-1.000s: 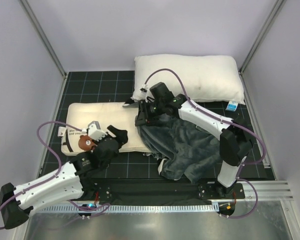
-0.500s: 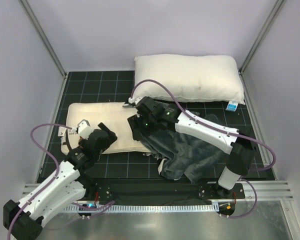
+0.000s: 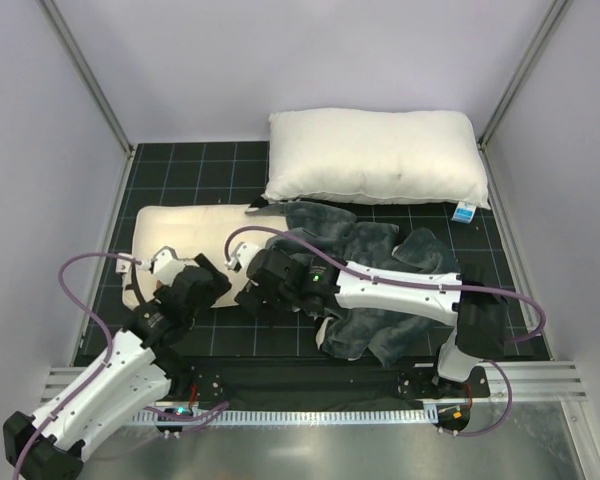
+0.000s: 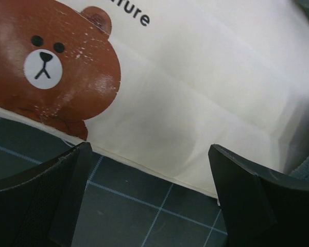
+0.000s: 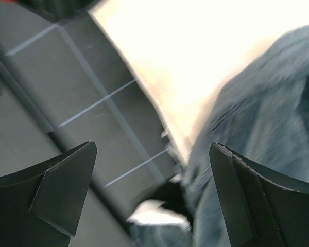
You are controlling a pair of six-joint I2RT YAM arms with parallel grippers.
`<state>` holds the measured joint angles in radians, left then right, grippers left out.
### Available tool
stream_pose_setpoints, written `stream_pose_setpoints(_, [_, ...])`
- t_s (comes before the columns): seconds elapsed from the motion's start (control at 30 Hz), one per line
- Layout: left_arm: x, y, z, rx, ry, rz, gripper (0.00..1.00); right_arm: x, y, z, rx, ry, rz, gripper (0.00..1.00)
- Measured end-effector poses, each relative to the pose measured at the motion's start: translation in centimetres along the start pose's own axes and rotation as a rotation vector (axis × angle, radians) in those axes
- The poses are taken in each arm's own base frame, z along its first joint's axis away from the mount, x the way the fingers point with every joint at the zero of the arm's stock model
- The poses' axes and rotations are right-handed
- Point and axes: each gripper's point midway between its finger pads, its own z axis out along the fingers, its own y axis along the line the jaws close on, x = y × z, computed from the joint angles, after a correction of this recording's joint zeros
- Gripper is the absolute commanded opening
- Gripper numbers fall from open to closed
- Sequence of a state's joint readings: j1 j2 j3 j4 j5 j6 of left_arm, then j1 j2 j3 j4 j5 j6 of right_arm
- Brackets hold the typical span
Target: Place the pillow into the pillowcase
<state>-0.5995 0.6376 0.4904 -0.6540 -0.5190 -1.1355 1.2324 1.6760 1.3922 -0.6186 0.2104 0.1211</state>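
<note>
Pillowcase (image 4: 195, 103) is being supported flat by the surface (image 4: 20, 149), its edge just below the released left pincer (image 4: 149, 198), likely for gripping; the right pincer (image 5: 153, 195), also released, is being held above the pillowcase (image 5: 257, 128) edge.

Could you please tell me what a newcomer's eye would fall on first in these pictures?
Probably the brown bear face printed on the cream pillowcase, large in the left wrist view above the open left fingers. In the top view, the puffy white pillow at the far side stands out, with the dark grey cloth crumpled in front of it under the right arm.
</note>
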Motion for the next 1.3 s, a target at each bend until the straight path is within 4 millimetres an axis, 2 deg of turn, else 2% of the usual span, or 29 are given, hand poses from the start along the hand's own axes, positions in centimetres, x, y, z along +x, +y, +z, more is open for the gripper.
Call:
stream_pose_setpoints(0.17, [-1.9,1.0,-1.6,0.009,-0.074,-0.024,1.0,-0.2,-1.7,1.7,0.085,-0.067,-0.158,1.0])
stream_pose_setpoints(0.3, [-4.6,1.1,-4.5,0.127,-0.185,-0.128,1.0,-1.0,-2.6,2.8,0.132,-0.111,-0.274,1.0])
stream_pose_setpoints(0.4, [-7.0,1.3,-7.0,0.219,-0.276,-0.217,1.0,-1.5,-2.4,4.0,0.144,-0.126,-0.348,1.0])
stream_pose_setpoints(0.5, [-8.4,1.7,-8.7,0.267,-0.327,-0.269,1.0,-1.3,-1.7,5.5,0.137,-0.1,-0.418,1.0])
stream_pose_setpoints(0.7, [-8.5,2.1,-8.9,0.244,-0.326,-0.252,1.0,-0.9,-1.5,9.6,0.185,-0.018,-0.506,0.98])
stream_pose_setpoints(0.77, [-8.3,2.1,-8.6,0.225,-0.317,-0.229,1.0,-0.3,-2.0,10.8,0.226,0.016,-0.534,0.77])
stream_pose_setpoints(0.8, [-8.2,2.1,-8.5,0.218,-0.315,-0.222,0.99,-0.1,-2.3,11.2,0.246,0.031,-0.546,0.7])
stream_pose_setpoints(0.83, [-8.2,2.1,-8.3,0.209,-0.313,-0.214,1.0,0.0,-2.6,11.4,0.265,0.039,-0.549,0.47])
stream_pose_setpoints(0.87, [-8.2,2.2,-8.2,0.201,-0.313,-0.208,1.0,0.0,-2.8,11.5,0.277,0.041,-0.55,0.3])
stream_pose_setpoints(0.93, [-8.2,1.9,-8.0,0.195,-0.311,-0.204,1.0,-0.4,-3.4,11.5,0.301,0.037,-0.544,0.04])
stream_pose_setpoints(1.07, [-8.4,0.2,-7.7,0.225,-0.305,-0.189,1.0,-1.0,-4.2,11.2,0.272,0.014,-0.462,0.04])
stream_pose_setpoints(1.17, [-8.1,-1.6,-7.4,0.276,-0.282,-0.15,1.0,-1.7,-4.8,10.1,0.201,-0.022,-0.359,0.04])
stream_pose_setpoints(1.3, [-5.0,-3.3,-5.9,0.379,-0.183,-0.046,0.96,-3.9,-6.3,7.8,0.125,-0.102,-0.185,0.04])
